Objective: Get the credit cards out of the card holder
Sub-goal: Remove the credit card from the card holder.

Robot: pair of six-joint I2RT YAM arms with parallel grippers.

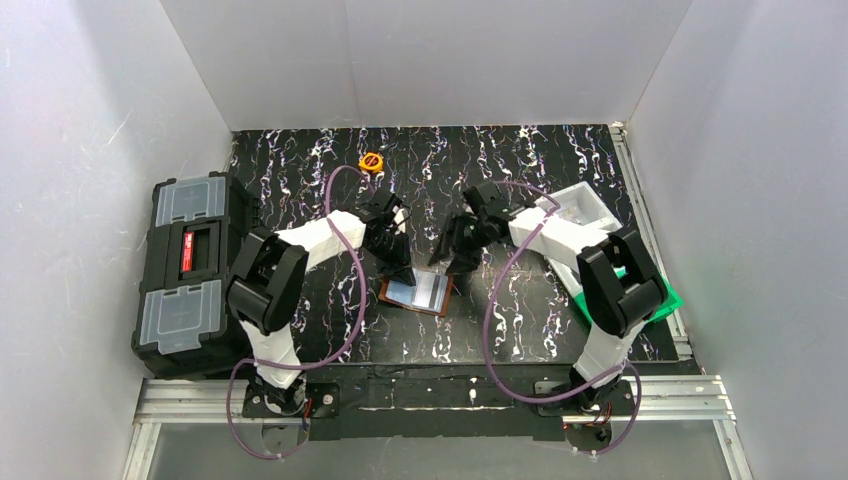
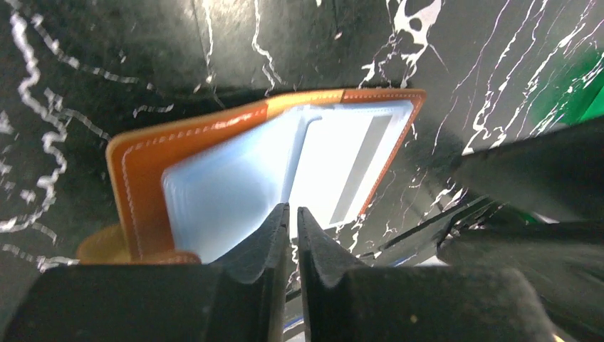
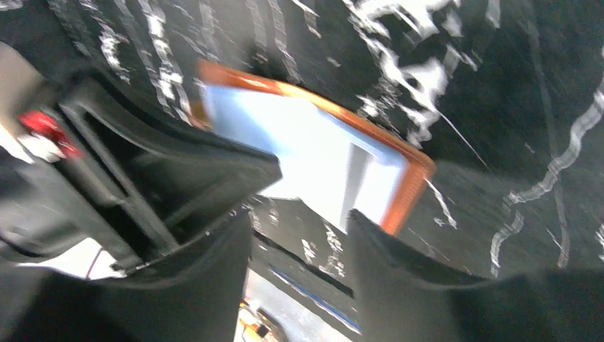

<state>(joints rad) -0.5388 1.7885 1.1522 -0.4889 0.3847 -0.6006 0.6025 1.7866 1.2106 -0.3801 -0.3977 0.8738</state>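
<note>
Marbled tabletop (image 1: 560,170) holds the unfolded card holder (image 1: 415,293) centrally. Jaws almost together, the left gripper (image 2: 293,210) seems to pin it; the right gripper (image 3: 299,214), jaws spread, must next pinch a credit card.

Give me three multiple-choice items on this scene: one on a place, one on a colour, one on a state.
1. Where is the holder?
A. on the toolbox
B. between the left gripper and right gripper
C. in the bin
2. Its leather is:
A. green
B. white
C. orange-brown
3. The holder is:
A. open
B. folded shut
C. standing on edge
Answers: 1 B, the top view shows it between both arms' tips; 2 C, both wrist views show an orange-brown rim; 3 A, its pale pockets face up.
</note>
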